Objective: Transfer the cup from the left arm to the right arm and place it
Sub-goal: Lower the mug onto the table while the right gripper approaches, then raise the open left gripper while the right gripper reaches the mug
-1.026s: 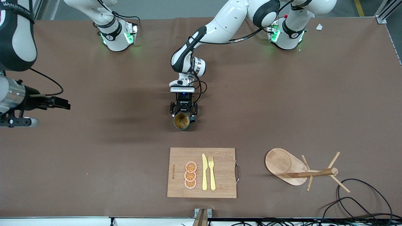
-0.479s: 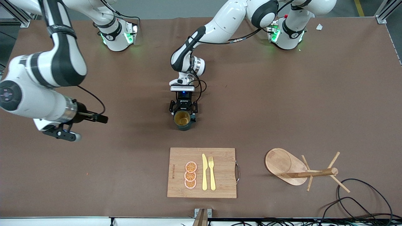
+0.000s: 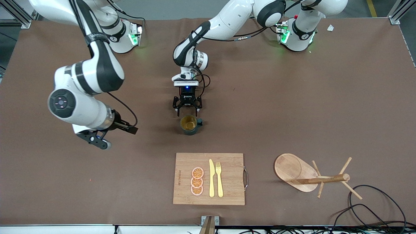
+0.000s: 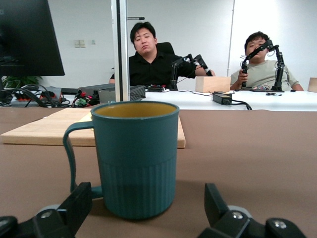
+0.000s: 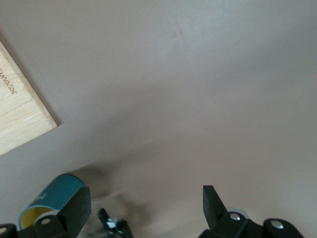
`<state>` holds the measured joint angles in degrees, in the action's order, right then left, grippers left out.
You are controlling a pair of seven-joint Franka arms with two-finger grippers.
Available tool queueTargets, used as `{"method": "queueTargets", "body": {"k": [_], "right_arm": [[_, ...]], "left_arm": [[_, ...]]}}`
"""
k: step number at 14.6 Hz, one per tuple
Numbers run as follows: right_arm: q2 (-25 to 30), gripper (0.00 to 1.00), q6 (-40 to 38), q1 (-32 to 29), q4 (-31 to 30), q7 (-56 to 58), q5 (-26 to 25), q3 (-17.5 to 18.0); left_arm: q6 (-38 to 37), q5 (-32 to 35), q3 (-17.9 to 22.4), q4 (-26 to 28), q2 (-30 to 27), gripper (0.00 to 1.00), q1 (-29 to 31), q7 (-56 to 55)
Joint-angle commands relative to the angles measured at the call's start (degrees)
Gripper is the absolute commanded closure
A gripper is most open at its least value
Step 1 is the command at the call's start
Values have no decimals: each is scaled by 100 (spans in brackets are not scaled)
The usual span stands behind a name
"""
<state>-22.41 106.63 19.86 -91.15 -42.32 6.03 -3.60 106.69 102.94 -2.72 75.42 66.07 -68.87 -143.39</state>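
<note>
The teal-green cup (image 3: pixel 188 124) stands upright on the brown table, yellow inside showing, handle toward the left arm's end. My left gripper (image 3: pixel 187 111) is open just beside the cup, on the side farther from the front camera, not touching it. In the left wrist view the cup (image 4: pixel 136 158) stands free between and ahead of the open fingers (image 4: pixel 74 208). My right gripper (image 3: pixel 120 138) is open and empty, above the table toward the right arm's end from the cup. The right wrist view shows the cup (image 5: pixel 49 201) beside one finger (image 5: pixel 74 210).
A wooden cutting board (image 3: pixel 227 162) with orange slices (image 3: pixel 197 181), a yellow knife (image 3: pixel 211 178) and a fork (image 3: pixel 219 178) lies nearer the front camera than the cup. A wooden peg rack (image 3: pixel 308 175) lies tipped toward the left arm's end. Cables (image 3: pixel 373 208) trail by the front edge.
My left gripper let go of the cup and drew back toward its base. My right arm swung in from the table's end toward the cup.
</note>
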Motion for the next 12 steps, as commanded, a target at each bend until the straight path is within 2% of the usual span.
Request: {"method": "queueTargets", "body": {"k": [1, 4, 6, 9, 12], "right_arm": [[-88, 0, 155, 211, -8, -503, 109, -44], [-211, 0, 392, 483, -8, -1337, 302, -44], [-290, 0, 472, 633, -17, -1716, 337, -44], [-430, 0, 665, 844, -17, -2323, 355, -44], [-554, 0, 815, 1037, -26, -2596, 373, -44]], "left_arm": [[-305, -422, -298, 43, -270, 0, -13, 21], [-937, -1396, -719, 86, -594, 0, -13, -57], [-1036, -1968, -923, 252, -971, 0, -4, -66], [-1019, -2602, -1080, 1094, -1946, 0, 40, -259], [-678, -3103, -1204, 2376, -3219, 0, 137, -286]]}}
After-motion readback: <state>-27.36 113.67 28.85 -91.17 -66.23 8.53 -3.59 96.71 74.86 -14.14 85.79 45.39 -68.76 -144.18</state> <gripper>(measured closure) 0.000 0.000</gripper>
